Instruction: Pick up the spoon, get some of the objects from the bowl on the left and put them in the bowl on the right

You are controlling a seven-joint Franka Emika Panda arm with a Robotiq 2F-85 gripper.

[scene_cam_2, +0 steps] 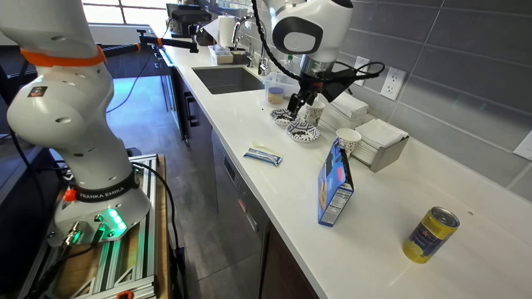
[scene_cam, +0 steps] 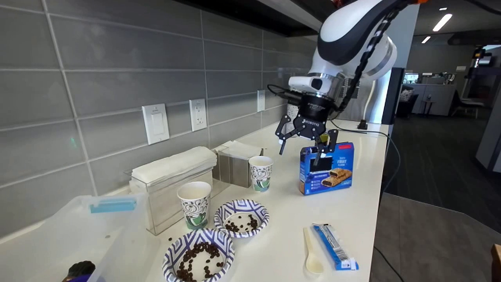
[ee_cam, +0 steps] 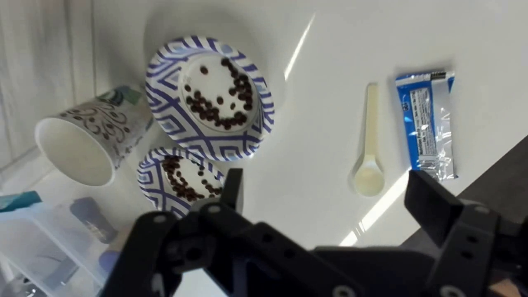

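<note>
Black two-fingered gripper [ee_cam: 327,187] is hovering spread, slim cream plastic-looking spoon [ee_cam: 371,142] lying below, crosswise to its closing line!

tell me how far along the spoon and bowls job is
Done: nothing certain; dark brown bits lie in both the left bowl and the right bowl, but whether any were spooned across can't be told. In hand: nothing; the jaws stand open above the counter, and the spoon lies on it. Probably left: pick up the spoon, scoop from the left bowl, tip into the right.
</note>
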